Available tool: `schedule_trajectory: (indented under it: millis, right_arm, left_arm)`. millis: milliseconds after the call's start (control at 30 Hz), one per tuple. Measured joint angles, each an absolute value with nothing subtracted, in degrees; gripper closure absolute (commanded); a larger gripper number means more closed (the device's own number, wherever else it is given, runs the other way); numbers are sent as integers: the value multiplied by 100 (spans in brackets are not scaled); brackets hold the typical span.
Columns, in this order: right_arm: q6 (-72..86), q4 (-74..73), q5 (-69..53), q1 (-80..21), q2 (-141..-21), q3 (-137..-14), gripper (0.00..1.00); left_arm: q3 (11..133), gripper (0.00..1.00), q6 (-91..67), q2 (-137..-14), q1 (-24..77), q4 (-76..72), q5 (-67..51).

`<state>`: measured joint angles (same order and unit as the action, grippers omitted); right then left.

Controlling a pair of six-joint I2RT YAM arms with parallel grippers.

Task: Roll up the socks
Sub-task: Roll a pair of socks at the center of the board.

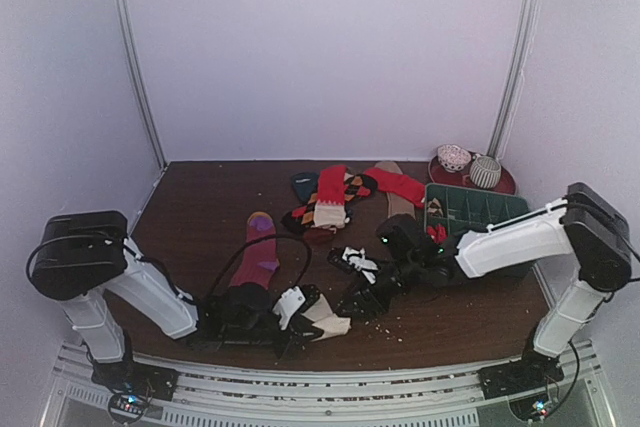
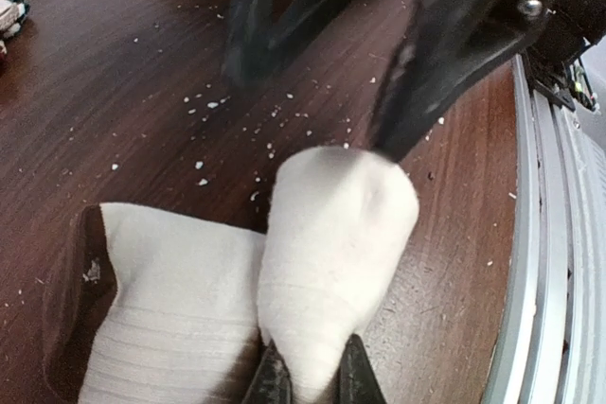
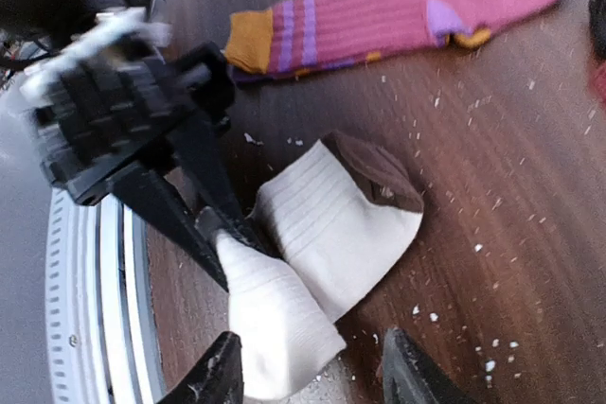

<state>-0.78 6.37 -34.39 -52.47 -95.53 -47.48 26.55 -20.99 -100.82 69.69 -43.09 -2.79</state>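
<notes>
Top external view: the folded cream sock (image 1: 328, 324) lay near the front edge of the counter (image 1: 200, 207), between the tips of the left arm (image 1: 150, 297) and right arm (image 1: 500, 242), with a pink sock (image 1: 256, 255) just behind it and a heap of patterned socks (image 1: 330, 202) farther back. Left wrist view: the left fingers (image 2: 270, 380) were pinching the near end of the cream sock's (image 2: 331, 253) upper fold, whose far tip touched one of the right fingers (image 2: 445, 63). Right wrist view: the right fingers (image 3: 220, 376) stood spread, one on either side of the sock's free end, while the left fingers (image 3: 185, 219) clamped the fold beside them.
</notes>
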Motion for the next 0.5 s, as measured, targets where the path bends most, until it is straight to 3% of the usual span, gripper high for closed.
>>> schedule_trajectory:
  millis: [133, 500]
  right_arm:
    - [-805, 1855, -2814, -5478, -8750, -3837, 47]
    - [-1728, 2733, -2473, -5806, -9045, -3465, 44]
  left_arm:
    - [2574, 100, -2508, -10191, 6930, -4609, -364]
    - [2484, 100, -2864, -10333, 6855, -4991, -534]
